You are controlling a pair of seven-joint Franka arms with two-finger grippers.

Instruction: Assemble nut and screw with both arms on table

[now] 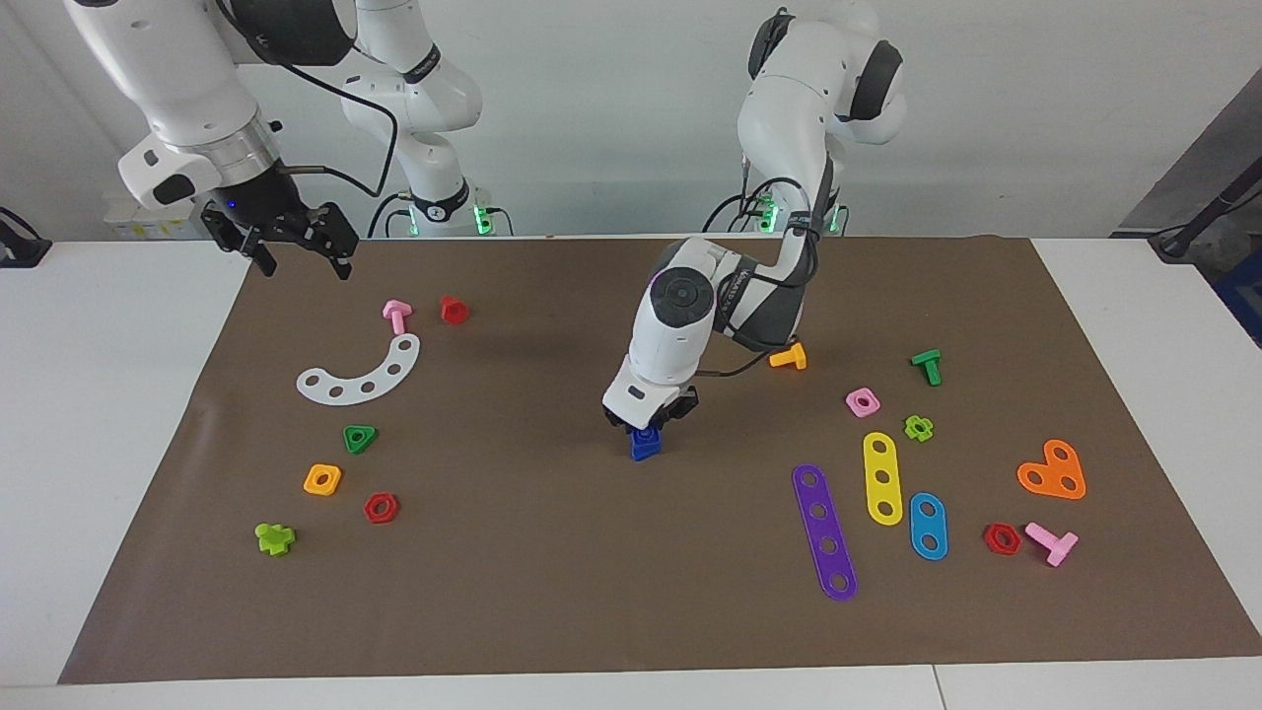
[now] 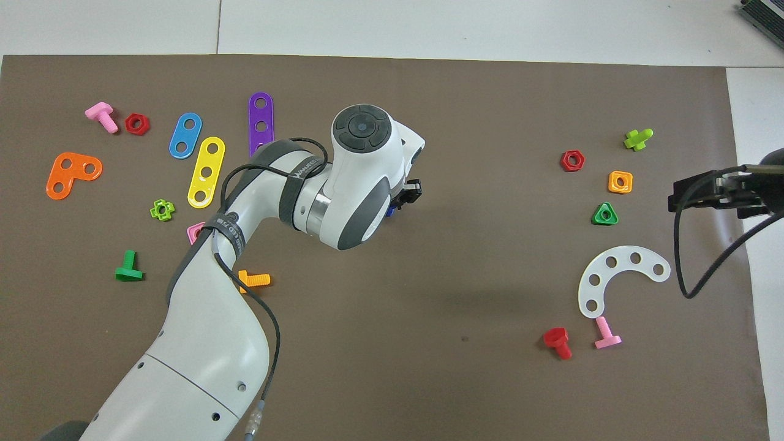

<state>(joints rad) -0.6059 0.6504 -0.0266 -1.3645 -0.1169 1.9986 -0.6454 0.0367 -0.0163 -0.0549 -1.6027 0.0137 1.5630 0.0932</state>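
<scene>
My left gripper [image 1: 647,424] is down at the middle of the brown mat [image 1: 552,592] on the table, shut on a small blue piece [image 1: 646,444] whose base rests on the mat. That piece looks like two blue parts stacked, but I cannot tell the nut from the screw. In the overhead view the left arm covers it, leaving a blue sliver [image 2: 390,212] beside the left gripper [image 2: 405,197]. My right gripper [image 1: 304,258] hangs open and empty, high over the mat's edge at the right arm's end of the table, also seen from overhead [image 2: 677,199].
A white curved strip [image 1: 360,377], pink screw [image 1: 396,316], red screw [image 1: 454,310], green triangular nut [image 1: 360,439], orange nut [image 1: 322,479] and red nut [image 1: 381,508] lie toward the right arm's end. An orange screw [image 1: 789,357], pink nut [image 1: 863,401] and coloured strips [image 1: 882,478] lie toward the left arm's end.
</scene>
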